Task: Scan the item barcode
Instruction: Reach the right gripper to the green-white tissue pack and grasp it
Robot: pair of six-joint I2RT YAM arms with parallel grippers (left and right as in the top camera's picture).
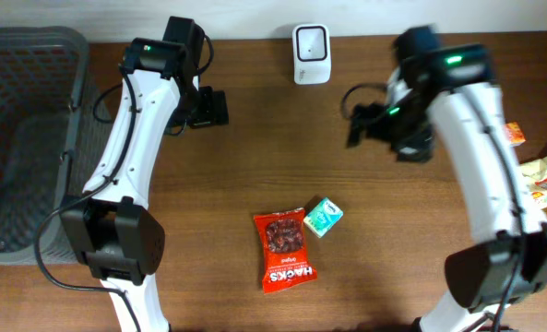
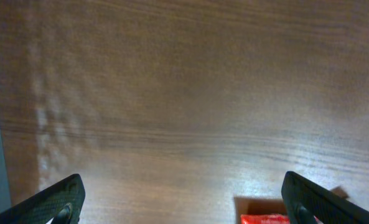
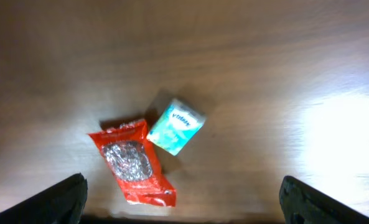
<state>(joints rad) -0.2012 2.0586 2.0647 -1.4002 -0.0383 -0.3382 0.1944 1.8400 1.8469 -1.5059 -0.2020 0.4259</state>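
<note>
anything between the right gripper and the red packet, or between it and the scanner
The teal box lies between right gripper and red packet, beside the packet. Bare table lies between the packet and the scanner.

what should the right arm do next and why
Probably lower the right gripper toward the teal box, which lies in its view beside the red packet. It is open and empty, as is the left gripper, and nothing is at the scanner yet, so an item must be picked up first.
</note>
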